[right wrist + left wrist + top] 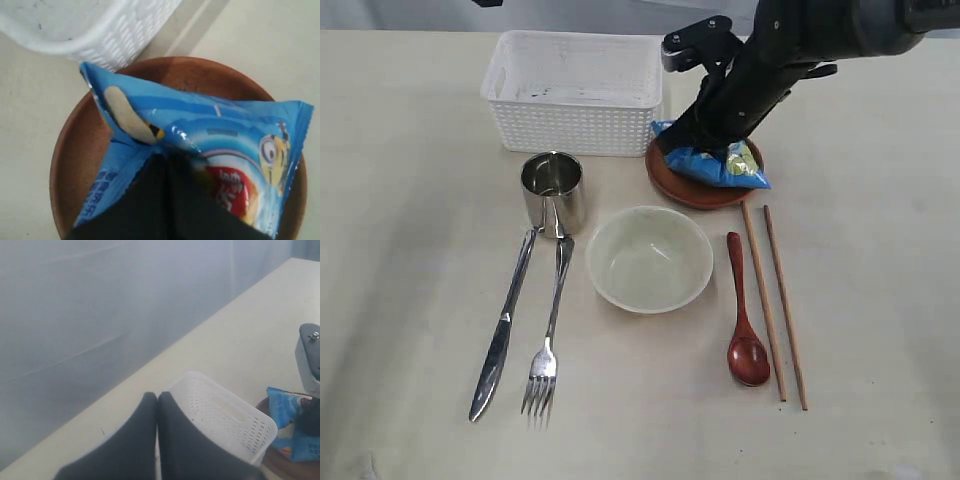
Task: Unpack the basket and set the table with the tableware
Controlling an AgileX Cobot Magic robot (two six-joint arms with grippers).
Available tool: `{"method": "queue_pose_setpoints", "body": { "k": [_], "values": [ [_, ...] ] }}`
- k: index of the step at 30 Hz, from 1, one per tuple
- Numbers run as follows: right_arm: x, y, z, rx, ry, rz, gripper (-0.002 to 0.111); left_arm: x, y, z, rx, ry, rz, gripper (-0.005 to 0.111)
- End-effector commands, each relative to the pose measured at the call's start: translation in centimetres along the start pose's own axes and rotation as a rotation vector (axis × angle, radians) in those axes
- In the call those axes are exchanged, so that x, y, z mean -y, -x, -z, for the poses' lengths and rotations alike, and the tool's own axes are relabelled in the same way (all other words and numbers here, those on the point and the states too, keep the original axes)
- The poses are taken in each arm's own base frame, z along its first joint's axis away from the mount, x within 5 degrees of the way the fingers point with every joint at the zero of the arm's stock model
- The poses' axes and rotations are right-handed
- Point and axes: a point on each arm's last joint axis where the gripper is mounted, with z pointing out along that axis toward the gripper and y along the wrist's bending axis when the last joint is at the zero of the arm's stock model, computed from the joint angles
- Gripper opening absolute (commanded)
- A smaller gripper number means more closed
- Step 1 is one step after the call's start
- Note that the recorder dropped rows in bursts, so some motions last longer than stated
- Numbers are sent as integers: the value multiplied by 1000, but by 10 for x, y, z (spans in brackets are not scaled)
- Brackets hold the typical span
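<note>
Brown plate (672, 186) under gripper's (164, 161) chip bag (722, 166)

Soft, even, bright light covers the worktop (880, 300), and the shadows are faint and short. The steel cup (553, 190), at ten o'clock from the bowl (648, 262), shows glare. The left wrist view is hazy. The left end effector (158, 405) and right end effector (167, 200) blur dark. The chip bag (200, 130) glints.
</note>
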Motion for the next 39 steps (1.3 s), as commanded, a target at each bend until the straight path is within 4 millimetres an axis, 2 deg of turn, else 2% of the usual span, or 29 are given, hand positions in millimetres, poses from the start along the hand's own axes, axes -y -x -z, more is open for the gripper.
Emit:
{"method": "queue_pose_setpoints", "body": {
  "k": [1, 4, 7, 14, 21, 24, 27, 29, 31, 34, 36, 39],
  "values": [
    [1, -4, -3, -31, 14, -14, 0, -1, 3, 1, 12, 2, 5, 0],
    [1, 0, 5, -11, 11, -15, 0, -1, 3, 1, 12, 2, 5, 0],
    [0, 7, 27, 39, 4, -45, 0, -1, 3, 1, 12, 2, 5, 0],
    [-4, 20, 106, 158, -3, -59, 0, -1, 3, 1, 12, 2, 5, 0],
    [-13, 6, 167, 105, 24, -54, 0, -1, 3, 1, 12, 2, 38, 0],
    [-16, -8, 172, 86, 29, -72, 0, 2, -3, 1, -16, -13, 153, 0],
    [-19, -29, 165, 68, 26, -79, 0, 23, -24, 6, -229, -232, 79, 0],
    [-20, -36, 161, 71, 22, -78, 0, 26, -24, 11, -382, -276, 209, 1],
    [-19, -36, 159, 82, 18, -79, 0, 21, -27, 16, -559, -206, 297, 14],
    [-18, -32, 160, 135, 5, -77, 0, 31, -31, 11, -659, -184, 254, 45],
    [-17, -30, 160, 157, -1, -76, 0, 44, -30, 3, -657, -212, 227, 53],
    [-17, -29, 160, 163, -3, -59, 0, 60, -29, -9, -646, -235, 188, 54]
  ]
}}
